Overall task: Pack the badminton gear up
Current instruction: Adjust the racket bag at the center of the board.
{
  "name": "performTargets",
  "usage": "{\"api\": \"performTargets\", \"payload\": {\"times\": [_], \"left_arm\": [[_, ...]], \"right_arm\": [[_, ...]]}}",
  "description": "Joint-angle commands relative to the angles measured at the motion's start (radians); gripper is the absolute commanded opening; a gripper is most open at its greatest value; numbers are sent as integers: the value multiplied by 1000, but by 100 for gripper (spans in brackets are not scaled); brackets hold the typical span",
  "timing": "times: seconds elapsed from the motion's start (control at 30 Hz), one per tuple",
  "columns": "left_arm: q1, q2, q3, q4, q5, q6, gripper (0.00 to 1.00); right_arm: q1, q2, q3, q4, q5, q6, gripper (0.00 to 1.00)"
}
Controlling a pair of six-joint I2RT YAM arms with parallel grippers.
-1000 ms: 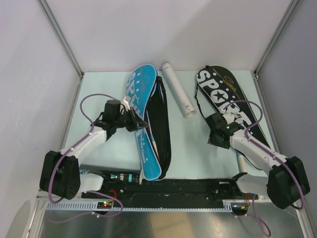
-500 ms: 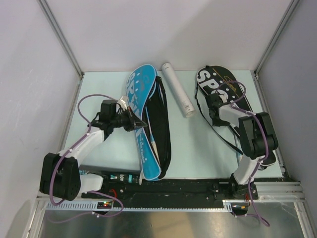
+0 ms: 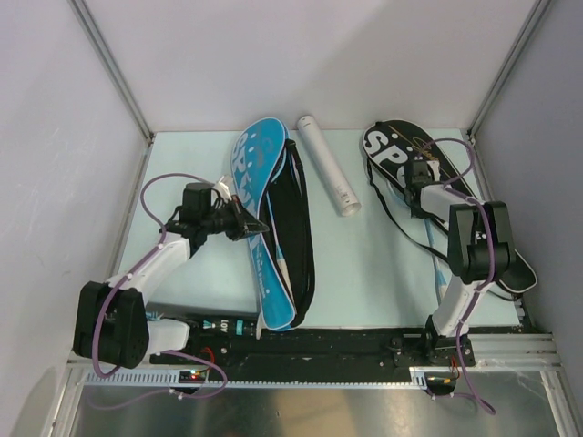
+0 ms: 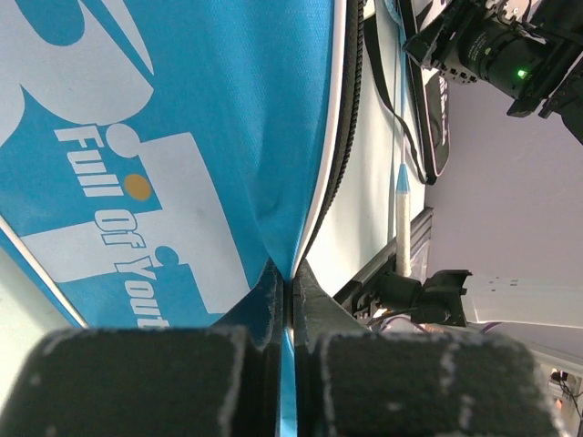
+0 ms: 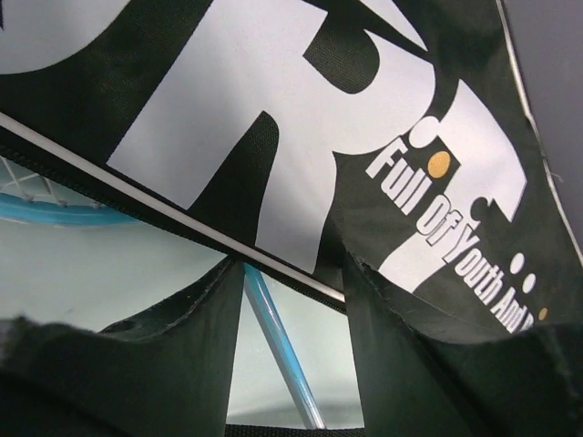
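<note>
A blue "SPORT" cover (image 3: 258, 173) lies left of centre, its black half (image 3: 298, 232) folded open beside it. My left gripper (image 3: 257, 227) is shut on the blue cover's (image 4: 209, 118) edge, the fabric pinched between its jaws (image 4: 290, 273). A white shuttle tube (image 3: 329, 167) lies between the two covers. At the right lies a black "SPORT" cover (image 3: 387, 146) with my right gripper (image 3: 418, 171) over it. In the right wrist view its jaws (image 5: 291, 264) stand open at the black cover's (image 5: 273, 109) piped edge. Under that edge run a light-blue racket shaft (image 5: 278, 341) and racket head (image 5: 41, 208).
The racket's shaft (image 3: 434, 250) runs out from under the black cover toward the right arm's base. The black strap (image 3: 387, 214) of that cover trails over the table. Side walls and a black rail (image 3: 346, 344) bound the table.
My right arm has swung from the near right out to the far end of the black cover, and the cover has shifted. The left arm holds its grip, almost still.
</note>
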Motion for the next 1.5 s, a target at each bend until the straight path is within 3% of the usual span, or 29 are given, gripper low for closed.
{"api": "performTargets", "payload": {"times": [0.0,0.17,0.37,0.53,0.77,1.07,1.27,1.47], "left_arm": [[24,-38,5,29,30,18,0],[30,-42,2,29,30,19,0],[30,-42,2,29,29,16,0],[30,-50,2,30,28,16,0],[30,-57,-1,29,31,14,0],[30,-55,-2,29,27,15,0],[32,-51,0,30,28,15,0],[33,-50,-1,29,26,14,0]], "right_arm": [[-36,-4,49,-30,-160,16,51],[-41,-13,73,-168,-247,80,48],[-25,-150,123,-321,-308,133,50],[54,-249,92,-413,-418,160,42],[194,-184,28,-326,-451,140,27],[227,13,34,-211,-206,53,8],[202,134,36,-149,19,-29,7],[141,126,38,-43,307,-78,7]]}}
